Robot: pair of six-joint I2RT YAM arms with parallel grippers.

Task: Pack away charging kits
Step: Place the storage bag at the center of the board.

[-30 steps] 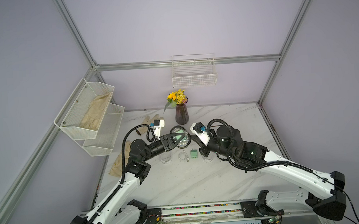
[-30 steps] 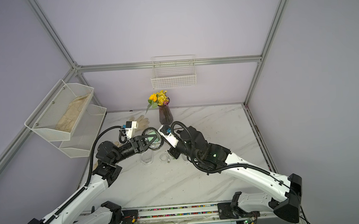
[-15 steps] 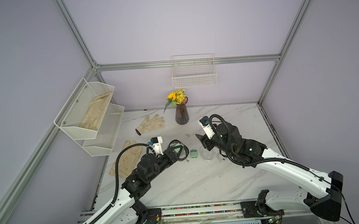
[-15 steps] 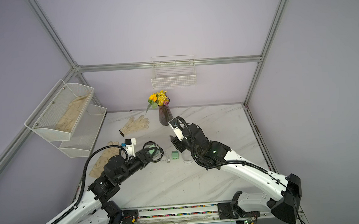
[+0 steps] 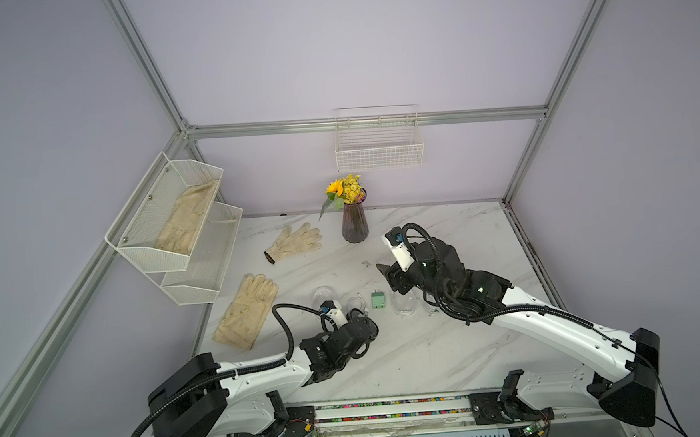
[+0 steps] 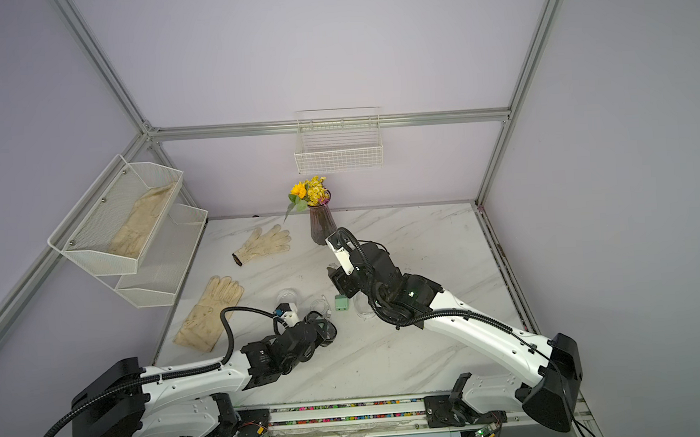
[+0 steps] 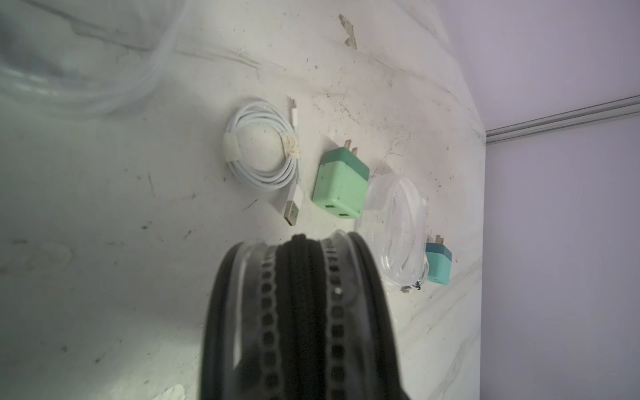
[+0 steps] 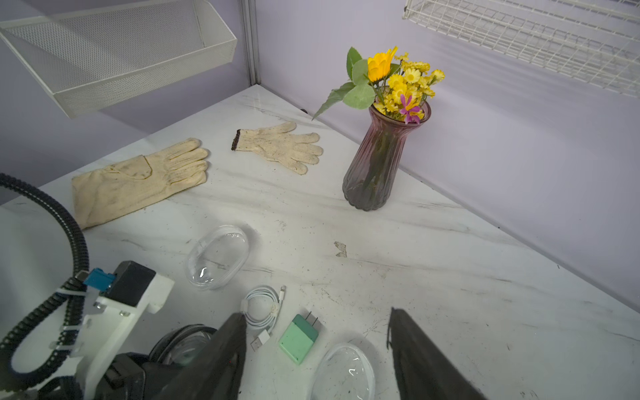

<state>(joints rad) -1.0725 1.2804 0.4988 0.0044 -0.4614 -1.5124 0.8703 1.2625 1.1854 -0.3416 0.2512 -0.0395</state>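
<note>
Marble surface [image 5: 410, 349], lilac-walled booth.
Mint-green square plug charger [image 8: 298, 341] lies near the partly open right gripper [image 8: 316, 312]; left gripper [image 6: 321, 328] grips a black-rimmed clear oval case [image 7: 298, 311].

Scuffed glossy marble-pattern table [image 8: 450, 277], clear glossy plastic case [image 8: 218, 256], matt mint-green plastic charger [image 8: 298, 337], smooth white cable [image 8: 261, 308], coarse cream cloth glove [image 8: 138, 176], ribbed glass vase [image 8: 381, 162].

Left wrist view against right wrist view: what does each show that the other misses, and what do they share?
Only the left wrist view shows the light blue charger. Only the right wrist view shows the vase, the short glove, the long glove and the open right end effector. Both show the coiled cable, the mint-green charger and the black-rimmed case.
</note>
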